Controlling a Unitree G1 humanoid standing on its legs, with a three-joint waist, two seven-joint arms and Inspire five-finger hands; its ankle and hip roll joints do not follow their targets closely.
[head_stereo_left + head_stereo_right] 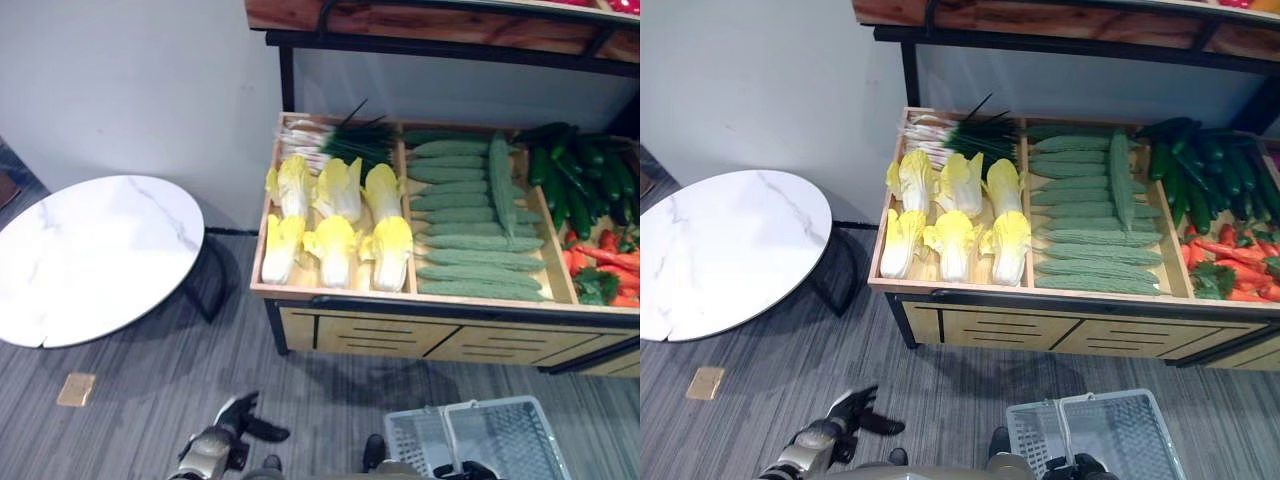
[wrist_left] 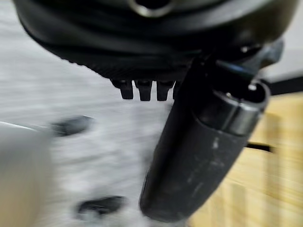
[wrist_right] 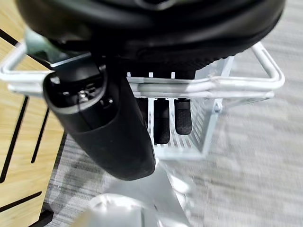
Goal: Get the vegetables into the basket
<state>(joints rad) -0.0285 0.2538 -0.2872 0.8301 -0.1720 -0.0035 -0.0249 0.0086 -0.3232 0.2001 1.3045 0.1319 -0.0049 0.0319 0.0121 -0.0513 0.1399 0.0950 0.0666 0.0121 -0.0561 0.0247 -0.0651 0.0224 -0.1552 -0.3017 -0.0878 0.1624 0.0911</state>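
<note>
6 cabbages (image 1: 335,225) are lying at the counter's (image 1: 440,305) left end. We are hooking our right hand's (image 3: 118,123) fingers (image 3: 162,120) around the basket (image 1: 500,435) handle for carrying; our left hand (image 1: 235,415) is hanging released, free for picking.

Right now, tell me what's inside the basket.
Nothing visible: the grey basket shows only bare slatted walls and floor. Its near end, where the right hand curls its fingers over the handle, is cut off and cannot be checked.
</note>
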